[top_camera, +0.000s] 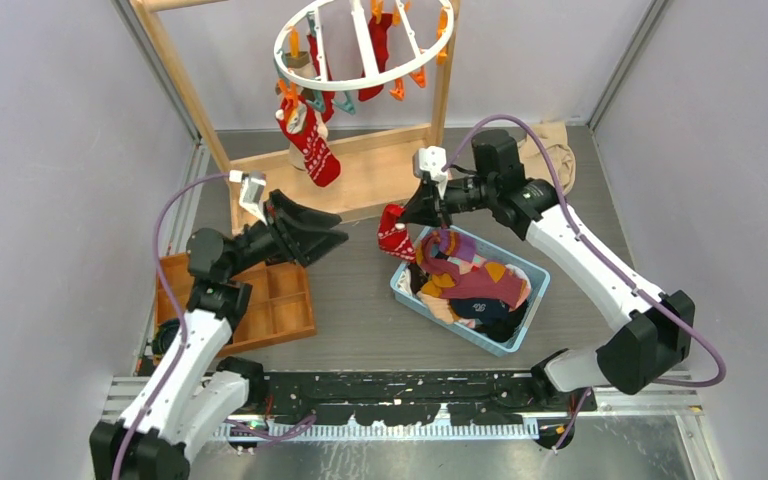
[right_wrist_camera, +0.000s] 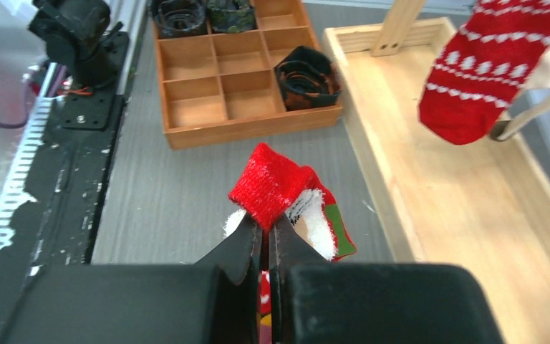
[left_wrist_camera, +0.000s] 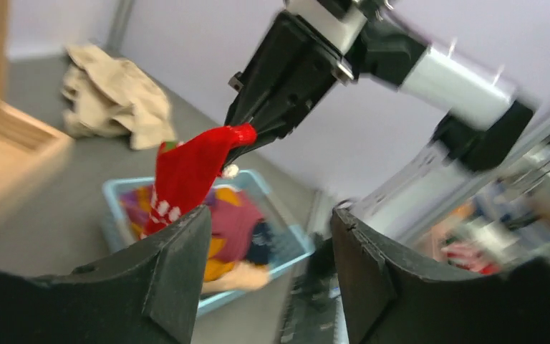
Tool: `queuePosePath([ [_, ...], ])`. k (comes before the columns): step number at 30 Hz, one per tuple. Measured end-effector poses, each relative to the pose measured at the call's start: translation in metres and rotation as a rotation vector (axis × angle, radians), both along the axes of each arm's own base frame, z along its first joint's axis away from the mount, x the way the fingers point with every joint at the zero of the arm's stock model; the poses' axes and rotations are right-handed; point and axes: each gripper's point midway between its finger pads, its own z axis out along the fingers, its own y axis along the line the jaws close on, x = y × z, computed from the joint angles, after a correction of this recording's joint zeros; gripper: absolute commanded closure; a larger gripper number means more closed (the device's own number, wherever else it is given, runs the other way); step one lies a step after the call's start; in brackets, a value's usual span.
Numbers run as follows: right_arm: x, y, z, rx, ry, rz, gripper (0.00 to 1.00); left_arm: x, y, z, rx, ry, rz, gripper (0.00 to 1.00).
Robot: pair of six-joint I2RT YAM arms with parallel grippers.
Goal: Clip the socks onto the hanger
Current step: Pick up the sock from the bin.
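Note:
My right gripper (top_camera: 407, 212) (right_wrist_camera: 266, 228) is shut on the cuff of a red sock (top_camera: 395, 236) (right_wrist_camera: 272, 183), which hangs from it just left of a light blue basket (top_camera: 538, 282) holding several more socks (top_camera: 475, 285). My left gripper (top_camera: 336, 231) (left_wrist_camera: 271, 216) stands open and empty to the left of that sock, apart from it. In the left wrist view the red sock (left_wrist_camera: 186, 172) dangles beyond my left finger. The white ring hanger (top_camera: 282, 55) hangs at the back with orange and teal clips; a red patterned sock (top_camera: 315, 150) (right_wrist_camera: 487, 79) hangs from it.
A tall wooden frame with a flat base (top_camera: 380, 178) (right_wrist_camera: 458, 215) carries the hanger. A wooden compartment tray (top_camera: 272, 300) (right_wrist_camera: 236, 72) holding rolled dark items sits at the left. A beige cloth (top_camera: 552, 150) (left_wrist_camera: 114, 97) lies at the back right.

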Motion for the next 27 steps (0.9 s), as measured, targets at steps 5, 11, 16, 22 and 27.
queuePosePath([
  [5,-0.006,0.004,-0.014,-0.026,0.087,0.053,0.97,-0.023,-0.001,0.001,0.221,-0.386,0.023,0.36],
  [11,-0.013,0.013,-0.014,-0.026,0.113,0.104,0.97,-0.012,-0.017,-0.022,0.336,-0.508,-0.022,0.39],
  [16,-0.02,0.018,-0.011,-0.018,0.115,0.138,0.96,-0.009,-0.041,-0.043,0.402,-0.536,-0.113,0.43],
  [22,-0.026,0.021,-0.011,-0.015,0.122,0.161,0.96,0.0,-0.054,-0.05,0.47,-0.615,-0.125,0.47],
  [27,-0.028,0.02,-0.012,-0.019,0.125,0.17,0.95,0.013,-0.053,-0.054,0.509,-0.636,-0.088,0.52],
])
